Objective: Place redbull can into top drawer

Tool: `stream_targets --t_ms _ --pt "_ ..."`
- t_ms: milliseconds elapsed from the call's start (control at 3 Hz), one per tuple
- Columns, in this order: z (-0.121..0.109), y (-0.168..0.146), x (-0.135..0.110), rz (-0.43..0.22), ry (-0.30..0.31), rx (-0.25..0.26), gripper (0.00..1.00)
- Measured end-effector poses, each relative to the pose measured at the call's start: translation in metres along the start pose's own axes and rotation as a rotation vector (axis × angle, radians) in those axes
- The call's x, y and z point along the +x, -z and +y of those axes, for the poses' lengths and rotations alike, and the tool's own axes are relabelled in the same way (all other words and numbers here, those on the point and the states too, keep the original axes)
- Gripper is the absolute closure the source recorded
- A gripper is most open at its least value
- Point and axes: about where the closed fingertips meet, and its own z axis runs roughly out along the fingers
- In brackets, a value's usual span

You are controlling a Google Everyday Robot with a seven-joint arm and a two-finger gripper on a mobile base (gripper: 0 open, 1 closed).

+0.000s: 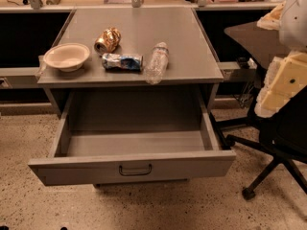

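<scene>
Redbull can (122, 62): lies on its side on the cabinet top (144, 23), near the front edge, long axis running 9-to-3, visibly dented. Not gripped, nothing touching it from above. Top drawer (72, 169): stands fully open at 6 o'clock from the can and below it, handle (135, 170) facing the camera, inside bare as far as visible. Progress, as judged: the drawer is ready to receive, but the pick, carry and release are all left to do, so the task is at its start. Gripper (280, 87): pale cream-yellow, at the right edge of view, roughly 3 o'clock from the can and well apart from it, off the side of the cabinet above an office chair (283, 143); holds nothing visible, and is fully open. Neighbours of the can: plastic bottle (157, 62) just beside it at 3 o'clock, directly on the line to the gripper; gold can (107, 40) near at 11 o'clock; bowl (66, 56) at 9 o'clock.
</scene>
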Motion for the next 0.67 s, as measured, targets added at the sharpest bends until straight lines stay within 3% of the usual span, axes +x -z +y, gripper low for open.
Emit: stream_targets --t_ms 667 --pt "-0.002 -0.003 -0.010 -0.016 0.033 -0.024 0.00"
